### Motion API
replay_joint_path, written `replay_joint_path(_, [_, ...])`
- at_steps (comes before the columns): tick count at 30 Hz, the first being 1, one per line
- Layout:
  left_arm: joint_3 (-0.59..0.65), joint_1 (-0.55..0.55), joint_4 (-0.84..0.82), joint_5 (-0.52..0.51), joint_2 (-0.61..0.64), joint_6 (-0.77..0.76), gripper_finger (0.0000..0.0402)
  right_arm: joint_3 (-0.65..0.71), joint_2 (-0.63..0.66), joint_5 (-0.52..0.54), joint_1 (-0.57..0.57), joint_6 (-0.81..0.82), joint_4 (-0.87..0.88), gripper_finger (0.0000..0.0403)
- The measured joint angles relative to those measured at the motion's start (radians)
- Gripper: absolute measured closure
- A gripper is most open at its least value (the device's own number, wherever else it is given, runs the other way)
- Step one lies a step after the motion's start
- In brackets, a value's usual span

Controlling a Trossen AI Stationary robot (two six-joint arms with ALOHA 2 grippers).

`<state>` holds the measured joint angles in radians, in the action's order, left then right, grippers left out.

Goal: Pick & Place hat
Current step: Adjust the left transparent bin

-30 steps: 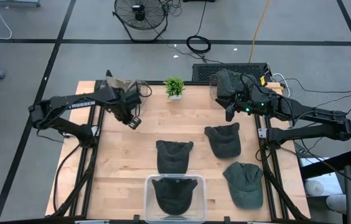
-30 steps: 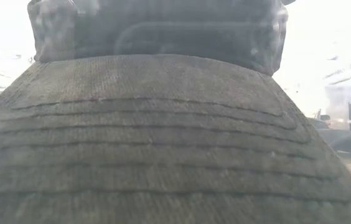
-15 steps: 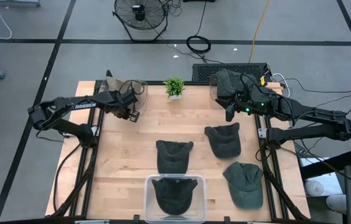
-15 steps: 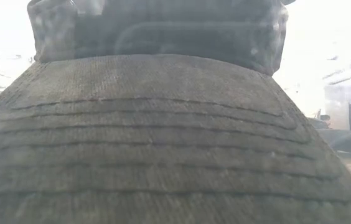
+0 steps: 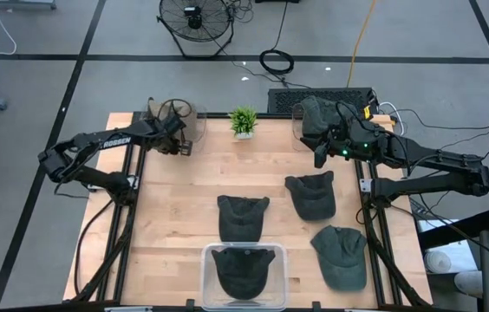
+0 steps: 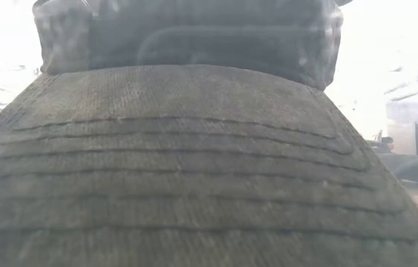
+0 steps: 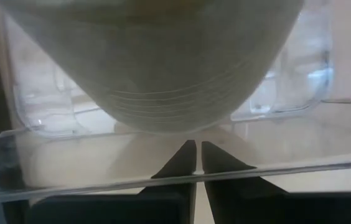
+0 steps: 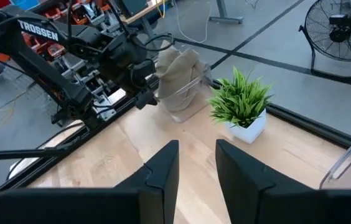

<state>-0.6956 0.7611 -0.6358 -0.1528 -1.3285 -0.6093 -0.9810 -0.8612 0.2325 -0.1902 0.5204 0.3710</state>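
Three dark hats lie flat on the table: one in the middle [image 5: 243, 215], one right of it [image 5: 311, 192], one near the right front [image 5: 342, 256]. Another dark hat [image 5: 244, 270] sits in a clear bin [image 5: 208, 253] at the near edge and fills the low view [image 6: 194, 170]. A tan hat [image 7: 163, 68] rests in a clear bin [image 5: 194, 121] at the far left. My left gripper [image 7: 195, 148], shut, points down at that bin's near side, its tips just under the tan brim. My right gripper [image 8: 197, 155] hangs open and empty at the far right. My left gripper's shut fingertips [image 7: 188, 152] stand close under the tan hat's brim [image 7: 163, 121], with the bin's clear rim [image 7: 287, 169] crossing in front of the fingers. Whether they touch the hat or the bin I cannot tell.
A small potted plant [image 5: 244, 121] stands at the far edge between the two arms. A second clear bin with dark hats [image 5: 314, 117] is at the far right, behind my right gripper. A floor fan [image 5: 195, 22] and cables lie beyond the table.
My left gripper has moved toward the table's far edge and down, up to the tan hat's bin. It has rolled and tipped steeply downward, staying shut. The right arm and the hats have kept still.
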Motion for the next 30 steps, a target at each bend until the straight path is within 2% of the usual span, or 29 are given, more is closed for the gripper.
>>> replay_joint_path(7, [0.001,0.056,0.059,0.017,-0.001,-0.029,0.0364,0.000,0.000,0.007,0.000,0.025,-0.001,0.0310])
replay_joint_path(13, [0.001,0.087,0.054,0.044,0.000,0.023,0.0364,0.000,0.000,0.034,0.000,0.044,-0.001,0.0310])
replay_joint_path(18, [0.000,0.083,0.048,0.138,0.003,0.083,0.0364,0.000,0.000,0.059,0.000,0.047,-0.008,0.0310])
replay_joint_path(23, [-0.002,0.058,0.016,0.156,0.068,0.118,0.0364,0.000,0.000,0.085,0.000,0.088,-0.008,0.0310])
replay_joint_path(30, [-0.002,0.052,0.005,0.162,0.226,0.107,0.0364,0.000,0.000,0.082,0.000,0.150,-0.008,0.0310])
